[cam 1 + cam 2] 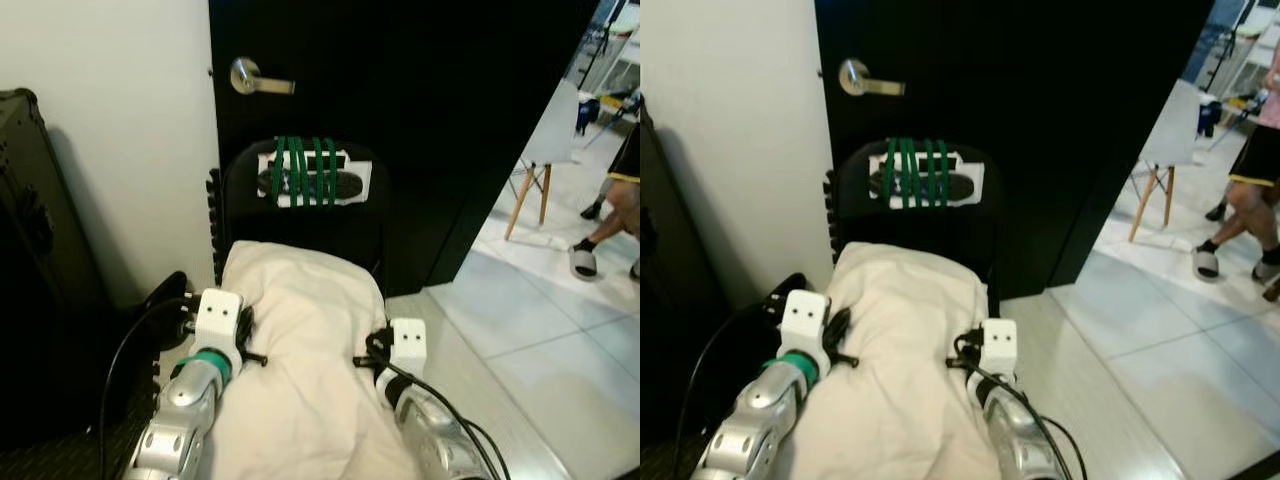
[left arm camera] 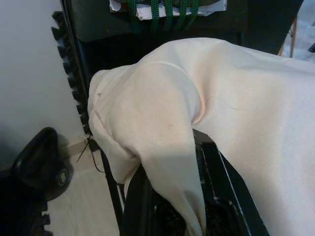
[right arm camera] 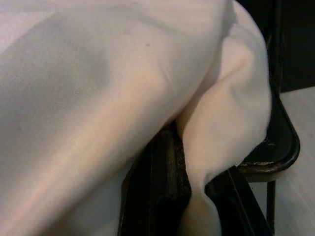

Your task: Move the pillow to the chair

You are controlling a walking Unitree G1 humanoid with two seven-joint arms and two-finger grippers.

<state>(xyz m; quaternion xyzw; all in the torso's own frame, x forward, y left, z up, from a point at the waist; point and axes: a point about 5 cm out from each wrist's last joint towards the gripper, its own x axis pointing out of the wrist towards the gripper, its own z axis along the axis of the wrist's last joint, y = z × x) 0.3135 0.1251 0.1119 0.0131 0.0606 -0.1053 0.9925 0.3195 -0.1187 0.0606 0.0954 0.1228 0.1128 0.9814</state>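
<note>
While the cream pillow [image 1: 300,330] lies with its far end on the black chair [image 1: 300,215] seat, the left gripper [image 2: 189,206] pinches a fold of its left edge between its fingers [image 2: 224,187], and the right gripper [image 3: 192,206] clamps the right edge likewise.

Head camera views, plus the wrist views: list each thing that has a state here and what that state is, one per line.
pillow: far end lying on the chair seat, near end held up between both hands.
chair: upright, against the black door.
left hand: shut on the pillow's edge.
right hand: shut on the pillow's edge.
black door: swung open, tiled room showing past its edge.
door handle: level.
</note>
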